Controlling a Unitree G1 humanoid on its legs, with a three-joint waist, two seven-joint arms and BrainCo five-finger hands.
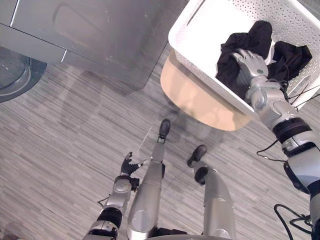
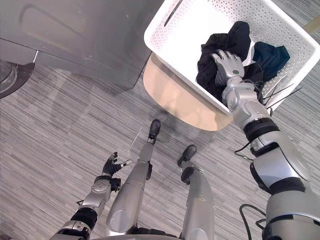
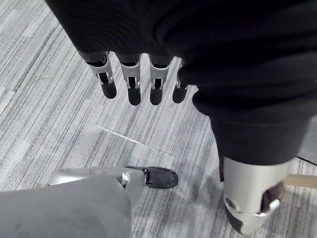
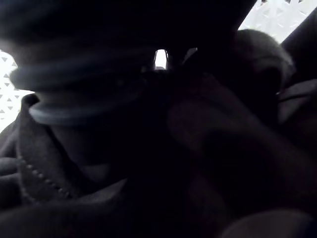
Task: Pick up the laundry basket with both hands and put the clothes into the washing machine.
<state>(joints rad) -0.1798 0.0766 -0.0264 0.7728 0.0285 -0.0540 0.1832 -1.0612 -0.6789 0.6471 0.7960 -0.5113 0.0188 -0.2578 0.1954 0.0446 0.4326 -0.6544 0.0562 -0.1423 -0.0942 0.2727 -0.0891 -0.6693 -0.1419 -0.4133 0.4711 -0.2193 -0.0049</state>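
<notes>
Up at your right, the white perforated basket (image 1: pixel 200 30) sits on the tan seat of a chair, one corner hanging out past the seat's edge. Two dark clothes lie in it: a black bundle (image 1: pixel 252 37) heaped near the middle, and a navy piece (image 2: pixel 272 55) just beside it, against the far wall. Your right hand (image 1: pixel 251 62) is down inside the basket, its back facing up, resting on the black bundle. From the head you see it lying over the cloth. From its own wrist you see dark folds (image 4: pixel 208 148) pressed close, with a bit of basket wall (image 4: pixel 285 15) behind. You cannot tell whether it has hold of the cloth.

Your left hand (image 1: pixel 129 166) hangs low at your left side over the grey striped floor (image 1: pixel 65 150), well apart from the basket. Its fingers (image 3: pixel 129 82) are straight and spread a little, and it holds nothing.

The grey washer (image 1: pixel 90 35) stands at upper left, near the chair but not touching it, with a dark round part (image 1: pixel 12 75) at the left edge.
</notes>
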